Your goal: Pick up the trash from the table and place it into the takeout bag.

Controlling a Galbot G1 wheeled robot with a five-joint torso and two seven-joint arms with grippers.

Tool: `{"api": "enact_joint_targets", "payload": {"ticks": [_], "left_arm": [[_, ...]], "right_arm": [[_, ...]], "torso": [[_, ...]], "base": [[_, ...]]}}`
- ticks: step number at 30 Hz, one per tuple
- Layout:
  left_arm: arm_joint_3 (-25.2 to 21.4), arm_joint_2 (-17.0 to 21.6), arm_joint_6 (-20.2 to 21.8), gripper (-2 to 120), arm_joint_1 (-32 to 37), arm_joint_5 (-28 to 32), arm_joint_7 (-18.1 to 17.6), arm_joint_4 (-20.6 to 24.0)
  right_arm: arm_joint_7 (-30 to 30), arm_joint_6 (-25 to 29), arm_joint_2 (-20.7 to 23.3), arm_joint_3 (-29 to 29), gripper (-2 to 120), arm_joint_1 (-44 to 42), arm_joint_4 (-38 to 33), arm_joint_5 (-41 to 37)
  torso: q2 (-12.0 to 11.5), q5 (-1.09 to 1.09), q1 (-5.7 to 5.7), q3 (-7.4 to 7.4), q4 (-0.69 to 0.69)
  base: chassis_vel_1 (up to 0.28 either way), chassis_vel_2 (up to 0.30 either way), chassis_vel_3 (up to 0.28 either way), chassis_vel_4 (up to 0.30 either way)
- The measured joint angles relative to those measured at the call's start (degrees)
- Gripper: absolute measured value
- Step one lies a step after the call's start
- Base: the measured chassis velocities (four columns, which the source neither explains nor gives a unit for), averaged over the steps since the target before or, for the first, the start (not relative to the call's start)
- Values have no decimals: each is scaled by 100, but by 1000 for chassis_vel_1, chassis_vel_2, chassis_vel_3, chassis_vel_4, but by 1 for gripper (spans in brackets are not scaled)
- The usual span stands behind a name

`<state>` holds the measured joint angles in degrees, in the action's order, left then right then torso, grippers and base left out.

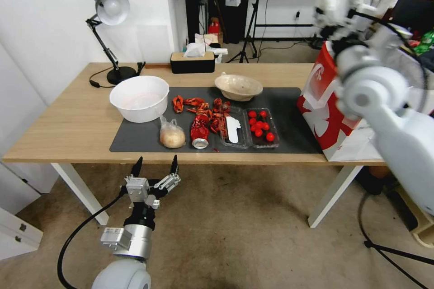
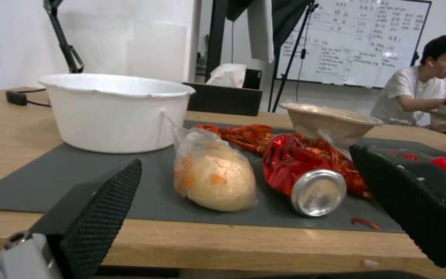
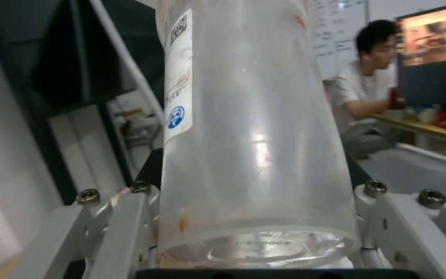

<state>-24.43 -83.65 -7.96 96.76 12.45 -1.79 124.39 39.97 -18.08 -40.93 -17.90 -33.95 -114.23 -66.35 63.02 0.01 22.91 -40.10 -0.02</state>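
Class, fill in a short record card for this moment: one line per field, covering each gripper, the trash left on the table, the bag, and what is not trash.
left gripper: jaws open, empty, just in front of the table's near edge, facing the bun
right gripper: raised, shut on the clear plastic cup
trash on mat: bagged bun, crushed red can, beige bowl
takeout bag: upright at the table's right end
not trash: white bowl, cherry tomato tray
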Motion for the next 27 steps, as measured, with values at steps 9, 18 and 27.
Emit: {"api": "enact_joint_targets", "payload": {"ticks": [9, 18, 27], "left_arm": [[129, -5, 3, 100, -12, -78, 2, -30], [168, -31, -18, 100, 32, -122, 11, -14], [151, -57, -67, 100, 97, -155, 28, 36]], "right_arm": [[412, -656, 245, -1126, 46, -1143, -319, -52], [695, -995, 282, -1236, 52, -1353, -350, -302], [735, -1021, 282, -1241, 96, -1299, -334, -387]], "torso": [[0, 0, 0, 0, 0], [0, -1, 0, 0, 2], [0, -1, 1, 0, 2]], "base": [[0, 0, 0, 0], [0, 0, 0, 0], [0, 0, 0, 0]]}}
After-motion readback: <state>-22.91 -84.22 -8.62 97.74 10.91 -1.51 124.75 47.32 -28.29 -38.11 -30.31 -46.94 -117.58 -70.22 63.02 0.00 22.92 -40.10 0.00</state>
